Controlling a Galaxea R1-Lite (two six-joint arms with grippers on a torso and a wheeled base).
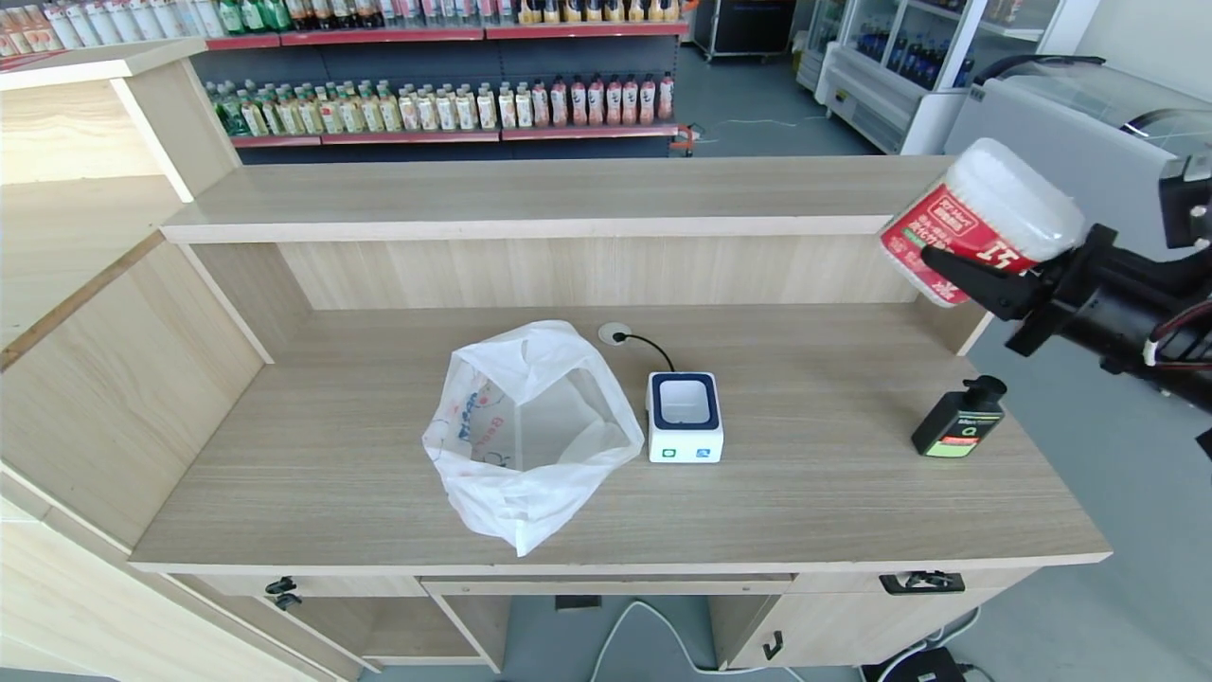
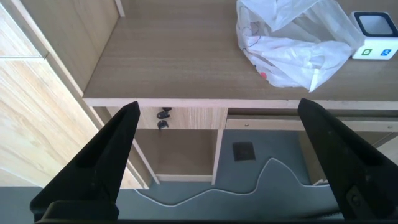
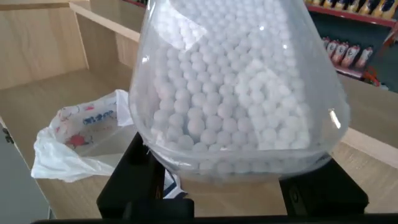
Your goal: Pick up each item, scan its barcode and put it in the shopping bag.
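Checkout counter, seen from the head and both wrists. The right gripper is clamped on a clear jar of small white beads with a red label. It holds the jar tilted in the air, above the right part of the counter. One black finger crosses the label. The left gripper has its two fingers spread wide with nothing between them. It hangs on the near side of the counter's front edge, toward the left end.

On the counter, a white plastic shopping bag lies left of centre, its mouth open and facing up. Just beside it on the right stands a white scanner with a dark-framed window. A black cable runs from the scanner to a hole in the counter behind it. A black pump bottle with a green label stands near the counter's right end, well apart from the scanner. Shelves of drink bottles line the room behind.
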